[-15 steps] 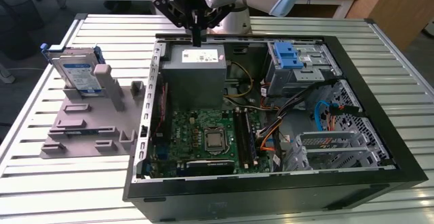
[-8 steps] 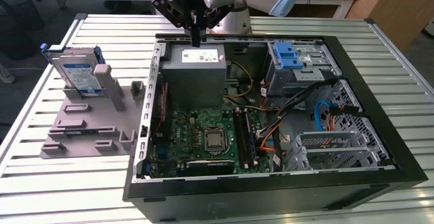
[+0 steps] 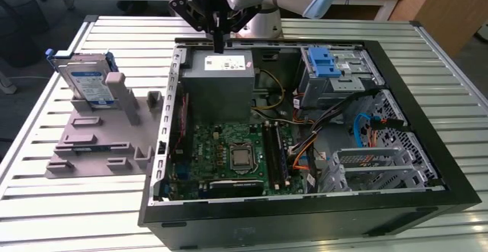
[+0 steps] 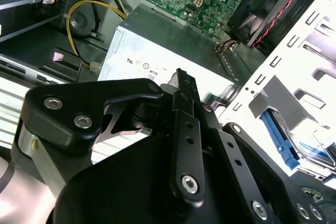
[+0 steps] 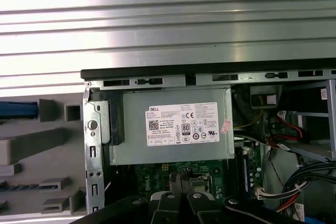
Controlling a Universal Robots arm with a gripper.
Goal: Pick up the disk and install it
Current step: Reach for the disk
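Observation:
The disk stands on edge in a grey holder at the exterior view's left, outside the computer case; it is silver with a blue-and-white label and a blue frame. Its blue edge also shows in the first wrist view, and its blue frame in the second wrist view. My gripper hangs over the far end of the case, above the grey metal box, well apart from the disk. In both wrist views the black fingers lie together with nothing between them.
The open black computer case lies on a slatted metal table. Inside it are a green motherboard, cable bundles and a drive cage with a bright blue latch. Wooden desks stand behind.

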